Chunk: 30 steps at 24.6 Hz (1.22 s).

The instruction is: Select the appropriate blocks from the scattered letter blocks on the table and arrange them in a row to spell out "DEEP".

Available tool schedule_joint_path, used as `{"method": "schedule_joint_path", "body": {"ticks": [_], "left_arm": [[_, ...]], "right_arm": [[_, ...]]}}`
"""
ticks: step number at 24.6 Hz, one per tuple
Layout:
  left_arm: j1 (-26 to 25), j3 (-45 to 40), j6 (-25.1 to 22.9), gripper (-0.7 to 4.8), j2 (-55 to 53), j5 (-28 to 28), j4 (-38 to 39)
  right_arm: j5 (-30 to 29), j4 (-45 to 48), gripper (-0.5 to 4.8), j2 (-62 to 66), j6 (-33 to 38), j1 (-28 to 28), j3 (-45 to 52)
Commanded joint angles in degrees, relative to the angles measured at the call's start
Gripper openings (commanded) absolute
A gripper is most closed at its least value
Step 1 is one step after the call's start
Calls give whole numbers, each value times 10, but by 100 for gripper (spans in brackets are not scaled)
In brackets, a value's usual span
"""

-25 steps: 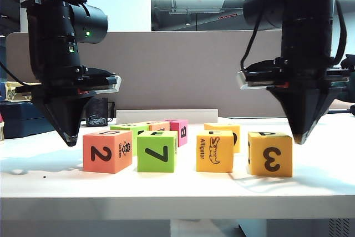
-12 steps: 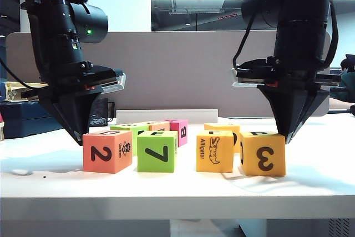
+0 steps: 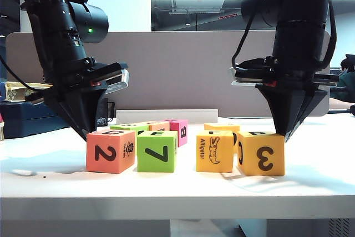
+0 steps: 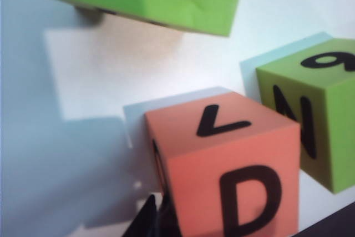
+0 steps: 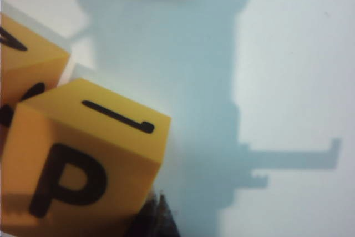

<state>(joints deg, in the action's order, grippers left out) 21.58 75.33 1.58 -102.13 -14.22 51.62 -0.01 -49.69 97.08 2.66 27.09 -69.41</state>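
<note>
Both grippers are shut tight, nothing held: the left gripper (image 3: 84,132) is pressed against the salmon block (image 3: 110,151), the right gripper (image 3: 286,135) against the orange "3" block (image 3: 261,154) on the table (image 3: 177,184).

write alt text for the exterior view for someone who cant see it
Two black robot arms reach down to a row of four cubes on a white table: the shut left gripper at the salmon 2 cube, the shut right gripper at the orange 3 cube.
</note>
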Motion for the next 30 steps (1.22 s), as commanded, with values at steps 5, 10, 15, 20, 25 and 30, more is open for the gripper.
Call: {"method": "schedule_joint_path", "body": {"ticks": [5,10,15,20,25,30], "left_arm": [[6,0,6,-6,2,-35,-6],[14,0,8,-6,2,-56,-12],[22,0,16,-6,2,-66,-25],[35,0,21,-6,-5,-68,-32],[45,0,23,-6,-13,-77,-42],[46,0,23,-6,-13,-69,-41]], "right_arm": [[-33,21,-1,-1,0,0,0],[-40,24,-1,0,0,0,0],[-51,36,-1,0,0,0,0],[-51,37,-1,0,0,0,0],[-53,37,-1,1,0,1,0],[-52,34,-1,1,0,0,0]]}}
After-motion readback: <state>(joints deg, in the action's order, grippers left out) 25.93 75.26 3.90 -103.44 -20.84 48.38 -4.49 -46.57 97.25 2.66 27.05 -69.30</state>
